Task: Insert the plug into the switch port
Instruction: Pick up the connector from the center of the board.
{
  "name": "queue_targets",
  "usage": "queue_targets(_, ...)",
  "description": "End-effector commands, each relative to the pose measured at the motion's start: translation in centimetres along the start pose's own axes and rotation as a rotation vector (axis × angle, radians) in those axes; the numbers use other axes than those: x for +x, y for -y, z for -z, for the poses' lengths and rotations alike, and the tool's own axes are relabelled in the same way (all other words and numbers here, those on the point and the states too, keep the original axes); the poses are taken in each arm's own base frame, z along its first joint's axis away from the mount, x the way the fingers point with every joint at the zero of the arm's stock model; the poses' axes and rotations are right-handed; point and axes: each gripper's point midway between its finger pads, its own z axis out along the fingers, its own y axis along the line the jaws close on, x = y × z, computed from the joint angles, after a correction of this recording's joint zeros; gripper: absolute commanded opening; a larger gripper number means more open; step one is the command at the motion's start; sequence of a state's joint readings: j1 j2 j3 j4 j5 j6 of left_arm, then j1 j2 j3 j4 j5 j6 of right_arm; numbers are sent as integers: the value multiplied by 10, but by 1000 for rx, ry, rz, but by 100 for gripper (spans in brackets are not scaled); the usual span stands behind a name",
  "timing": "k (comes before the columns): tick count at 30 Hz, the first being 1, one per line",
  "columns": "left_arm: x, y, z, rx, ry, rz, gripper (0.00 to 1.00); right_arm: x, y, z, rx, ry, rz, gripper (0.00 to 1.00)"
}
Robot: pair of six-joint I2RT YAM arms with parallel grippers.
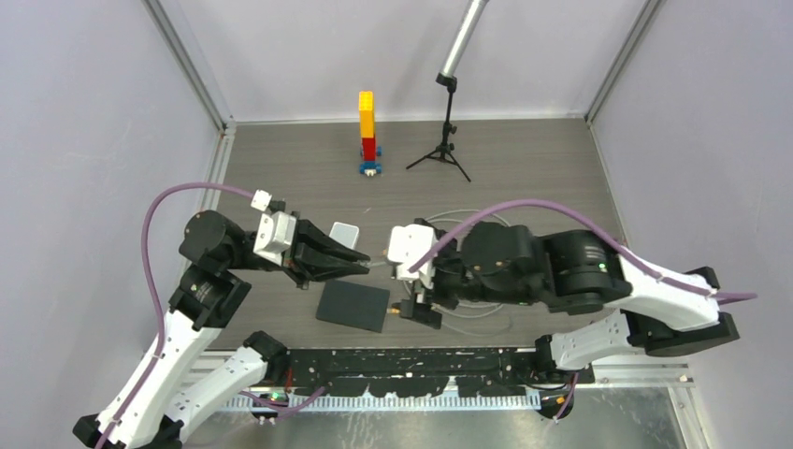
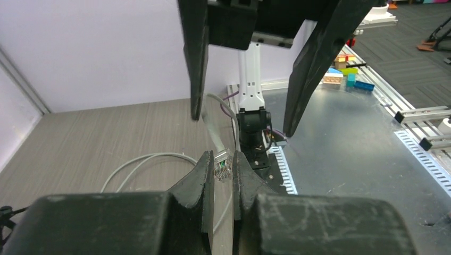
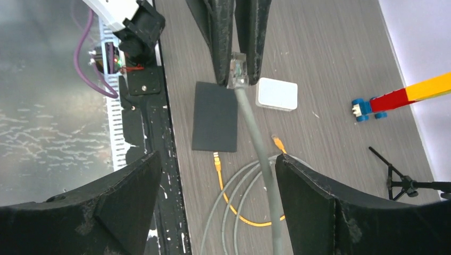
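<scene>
Grey wood-grain table [image 1: 524,159], pale walls on three sides. I have two arms on it, both bent in toward the middle so their grippers face each other. My left arm [image 1: 192,304] rises from its base, folds at the elbow and reaches right. My right arm [image 1: 570,267] folds back over the table and reaches left.

The left gripper [image 2: 223,159] is clenched on the plug [image 3: 237,69], which is pinched between its fingertips above the table. One grey cable [image 3: 260,154] trails from the plug to loose coils on the table. The right gripper [image 3: 218,159] is spread wide and grasps nothing. Its fingers stand either side of the cable, apart from it.

One white box [image 3: 276,94] lies flat on the table, just beside one black pad [image 3: 215,116]. From the right wrist view the plug hangs over the gap between them. I cannot make out the port on the box from any view.

One orange cable [image 3: 234,210] lies among the grey coils, with two orange ends showing. At the far edge stand one block tower [image 1: 367,131] on a blue base and one small tripod [image 1: 447,140].
</scene>
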State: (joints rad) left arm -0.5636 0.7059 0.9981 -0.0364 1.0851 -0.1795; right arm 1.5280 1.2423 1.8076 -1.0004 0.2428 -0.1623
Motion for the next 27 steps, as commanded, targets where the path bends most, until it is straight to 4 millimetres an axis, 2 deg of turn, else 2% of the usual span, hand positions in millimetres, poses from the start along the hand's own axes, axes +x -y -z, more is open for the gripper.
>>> queue_targets(1,-8,15,3,57,-13,-36,0,-17,10,0,-3,67,-34,82)
queue_targets(7,-6,19,6,56,-34,-48,0,-15,18,-13,-117,73,-98,76)
queue_targets(14,-5,20,7,56,-46,-51,0,-5,8,-24,-237,42,-125,64)
queue_targets(27,-5,19,7,51,-46,-54,0,5,7,-34,-258,9,-126,48)
